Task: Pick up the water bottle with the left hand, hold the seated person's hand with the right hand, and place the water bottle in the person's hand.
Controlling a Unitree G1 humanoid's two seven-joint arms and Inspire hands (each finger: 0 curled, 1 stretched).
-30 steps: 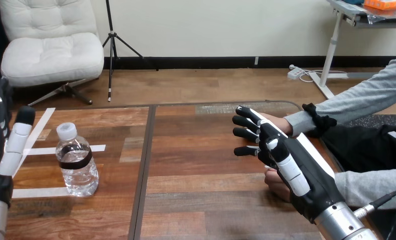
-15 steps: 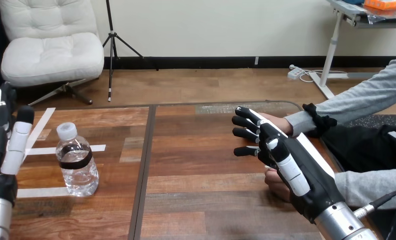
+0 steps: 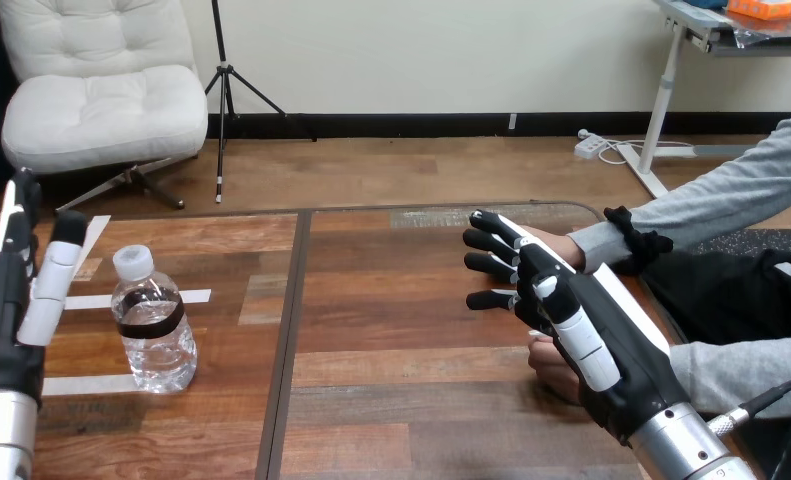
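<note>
- Since a second ago, the left hand [image 3: 9, 310] has been shifted a little rightward, nearer the water bottle [image 3: 153, 325]. Its fingers are kept straight and released, apparently so the bottle can be taken between them.
- That water bottle is left upright and capped on the worktop [image 3: 401, 400], near the left hand but not touched.
- No change is seen in the right hand [image 3: 591, 350]. It is held in the air in front of the person's hand [image 3: 553, 238] with fingers extended, not clenched. No grip round it can be made out, and steadying for the hand-over is judged to be the purpose.
- The person's other hand [image 3: 549, 365] is rested just beneath.
</note>
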